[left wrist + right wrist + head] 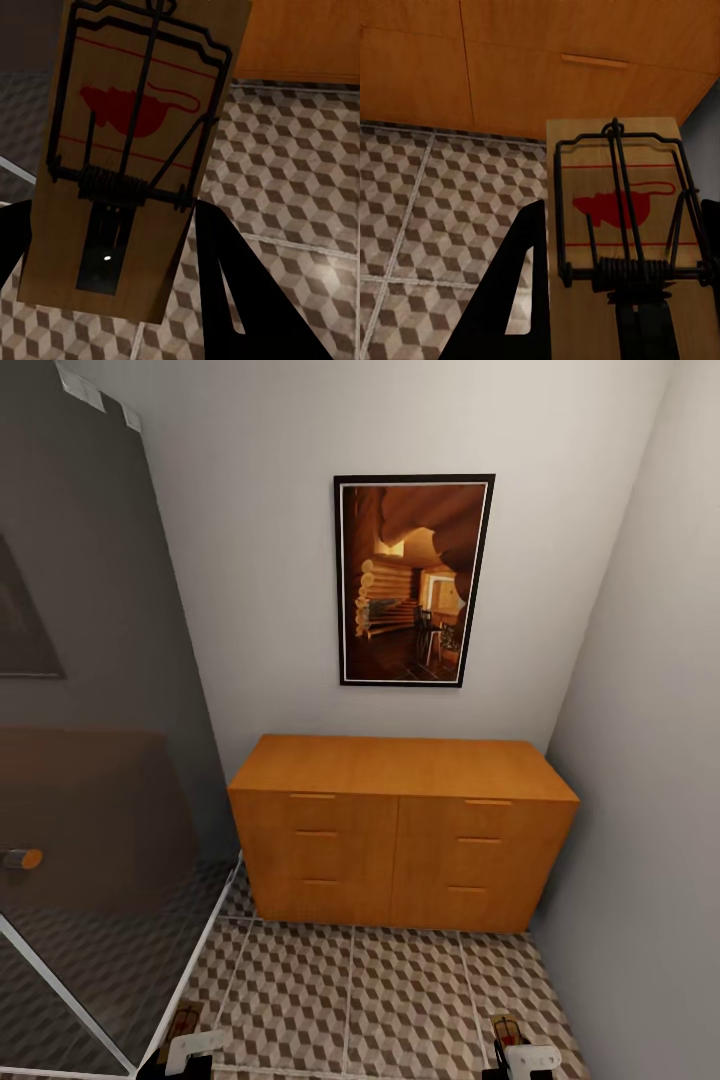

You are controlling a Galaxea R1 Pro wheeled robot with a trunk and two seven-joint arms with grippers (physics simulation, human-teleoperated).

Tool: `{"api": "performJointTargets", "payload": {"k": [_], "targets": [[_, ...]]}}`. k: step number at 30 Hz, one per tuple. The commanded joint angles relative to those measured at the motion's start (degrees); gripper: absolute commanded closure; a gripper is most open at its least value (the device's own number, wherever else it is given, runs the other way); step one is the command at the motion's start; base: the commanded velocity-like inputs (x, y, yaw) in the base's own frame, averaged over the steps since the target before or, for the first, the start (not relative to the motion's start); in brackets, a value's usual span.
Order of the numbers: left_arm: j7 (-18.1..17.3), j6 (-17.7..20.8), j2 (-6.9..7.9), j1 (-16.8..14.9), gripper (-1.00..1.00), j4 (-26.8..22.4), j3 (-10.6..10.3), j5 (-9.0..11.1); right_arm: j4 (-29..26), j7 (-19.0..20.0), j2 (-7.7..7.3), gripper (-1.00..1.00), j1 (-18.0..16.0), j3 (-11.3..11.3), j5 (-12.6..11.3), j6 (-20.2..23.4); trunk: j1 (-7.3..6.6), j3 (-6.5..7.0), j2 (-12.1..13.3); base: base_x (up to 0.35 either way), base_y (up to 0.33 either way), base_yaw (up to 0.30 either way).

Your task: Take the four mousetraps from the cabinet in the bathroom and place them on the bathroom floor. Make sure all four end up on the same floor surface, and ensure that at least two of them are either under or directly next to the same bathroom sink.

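- Carrying step: left pincer [190, 1050] pinches one mousetrap [131, 150]; right pincer [522, 1056] pinches another mousetrap [622, 247], both above the bathroom floor [350, 990] before the shut cabinet [400, 830].
- Next, I judge: find the sink, set both beside it.

The room is lit softly and evenly, brightest on the pale wall [260, 560] above the cabinet [400, 830], while the glass panel [90, 760] at the left dims and greys what lies behind it. A small white glare spot sits on the mousetrap's dark metal plate in the left wrist view, and the gripper fingers [514, 300] there read as flat black shapes without detail. Straight lines lean outward toward the head view's edges, and all the pictures look slightly soft.
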Motion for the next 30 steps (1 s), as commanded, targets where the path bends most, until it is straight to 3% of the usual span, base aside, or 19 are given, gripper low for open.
{"api": "performJointTargets", "payload": {"k": [1, 16, 30], "targets": [[0.24, -0.15, -0.04, -0.08, 1.00, 0.15, -0.50, -0.09, 0.00, -0.12, -0.04, 1.00, -0.04, 0.48, -0.53, -0.22, 0.04, -0.13, -0.13, 0.000, 0.000, 0.000], [0.24, -0.11, -0.04, -0.08, 1.00, 0.19, -0.50, -0.09, 0.00, -0.11, 0.05, 1.00, -0.05, 0.48, -0.53, -0.16, 0.04, -0.13, -0.13, 0.000, 0.000, 0.009], [0.24, -0.09, -0.09, -0.08, 1.00, 0.19, -0.50, -0.09, 0.00, -0.13, 0.06, 1.00, -0.05, 0.48, -0.53, -0.07, 0.04, -0.13, -0.13, 0.000, 0.000, 0.245]]}}
